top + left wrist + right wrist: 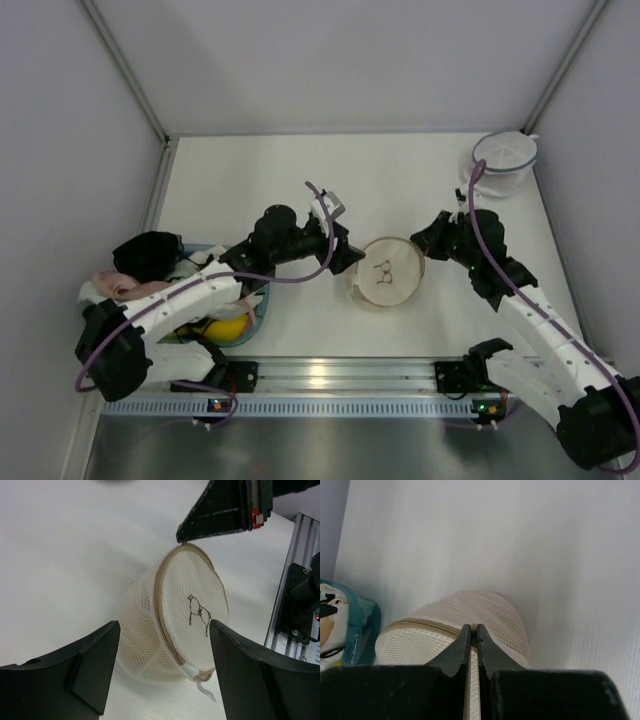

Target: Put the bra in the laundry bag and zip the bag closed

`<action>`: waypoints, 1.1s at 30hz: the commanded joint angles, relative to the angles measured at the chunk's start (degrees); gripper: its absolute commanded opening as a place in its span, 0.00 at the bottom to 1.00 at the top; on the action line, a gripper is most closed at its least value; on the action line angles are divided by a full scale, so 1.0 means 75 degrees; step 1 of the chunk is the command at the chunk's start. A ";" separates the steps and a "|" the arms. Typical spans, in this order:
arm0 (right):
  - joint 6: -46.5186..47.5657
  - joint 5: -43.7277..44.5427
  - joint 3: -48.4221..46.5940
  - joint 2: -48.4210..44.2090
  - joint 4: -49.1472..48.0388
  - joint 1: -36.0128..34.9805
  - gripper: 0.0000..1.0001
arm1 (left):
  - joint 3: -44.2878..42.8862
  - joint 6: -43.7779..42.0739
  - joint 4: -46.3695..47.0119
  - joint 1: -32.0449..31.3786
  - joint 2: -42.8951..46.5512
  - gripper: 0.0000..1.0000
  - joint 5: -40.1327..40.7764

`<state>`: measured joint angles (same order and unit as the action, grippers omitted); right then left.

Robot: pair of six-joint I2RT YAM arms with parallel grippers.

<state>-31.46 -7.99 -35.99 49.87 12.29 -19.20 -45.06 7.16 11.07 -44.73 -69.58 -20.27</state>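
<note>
The laundry bag [400,262] stands on the surface [300,180] between the two arms. Its lid faces up and its tan zip rim looks closed all the way round. The bra [228,328] is not in it. We see the bra as a yellow patch in the teal basket [262,308] at the near left, partly covered by the left arm.

The left claw [165,625] is spread wide, with one finger on either side of the bag wall and neither touching it. The right claw [474,630] has its tips pressed together at the zip rim. We cannot tell whether a pull tab sits between them.

Hazards we judge from this position:

- **Slipped pinch.** If the right claw holds only mesh or nothing, pulling along the rim opens no zip and drags the bag.
- **Bag travel.** The bag is light and unanchored, so any sideways pull can tip or slide it away from the left claw.
- **Crushed wall.** If the left claw closes across the soft mesh, it can fold the rim and jam the zip.
- **Wrong garment.** Peach garments [115,285] lie beside the bra, and a blind reach into the basket can lift one of them instead.
- **Sequence error.** With the bag closed and empty, the zip must open before loading.
</note>
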 commanded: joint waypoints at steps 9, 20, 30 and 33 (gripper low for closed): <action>0.0937 -0.0728 -0.0333 -0.0274 -0.0961 0.0029 0.00 | -0.3841 -0.2922 -0.2188 0.0011 -0.2298 0.85 -0.1289; 0.0820 -0.0857 -0.0557 -0.0403 -0.0760 0.0017 0.00 | -0.5277 -0.3005 -0.3175 -0.0152 -0.4128 0.83 -0.2453; 0.0785 0.0298 -0.1002 -0.0227 0.0034 0.0029 0.00 | -0.4590 -0.2432 -0.2463 -0.0388 -0.4071 0.00 -0.1215; 0.0692 0.1027 -0.1049 -0.0390 0.0364 0.0041 0.00 | -0.3245 -0.1894 -0.0777 -0.0388 -0.3252 0.00 -0.0814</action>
<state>-25.80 -8.43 -40.49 48.27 13.74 -19.25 -76.25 -10.46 -4.54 -47.75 -99.61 -30.94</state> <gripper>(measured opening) 0.022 0.053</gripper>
